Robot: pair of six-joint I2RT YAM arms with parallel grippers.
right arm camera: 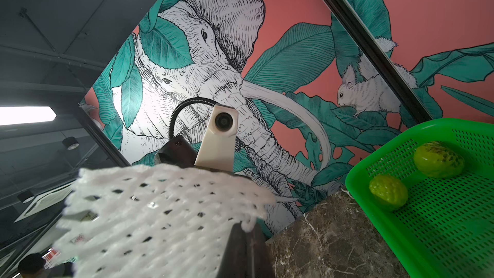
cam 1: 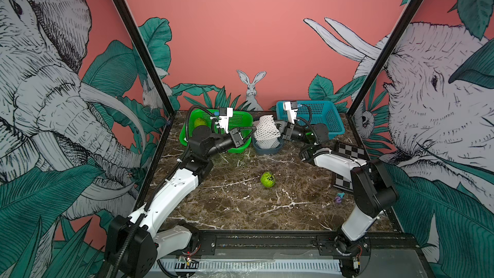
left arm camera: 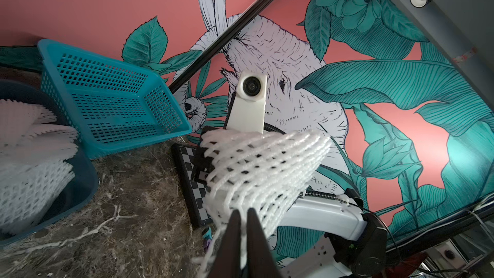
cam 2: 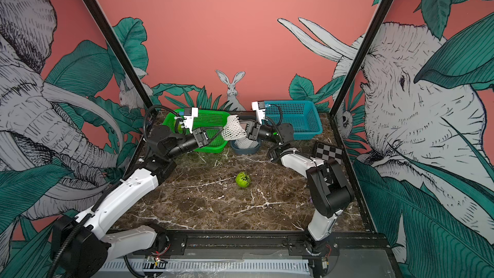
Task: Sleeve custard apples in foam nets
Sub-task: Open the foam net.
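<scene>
A white foam net hangs stretched between my two grippers, above the grey-blue tub. My left gripper is shut on one edge of the net. On the opposite edge of the net my right gripper is shut. One custard apple lies alone on the marble table. Two more custard apples sit in the green basket. More foam nets fill the tub.
The green basket stands at the back left, the blue basket at the back right, with the tub between them. A checkerboard card and a small purple toy lie by the right arm.
</scene>
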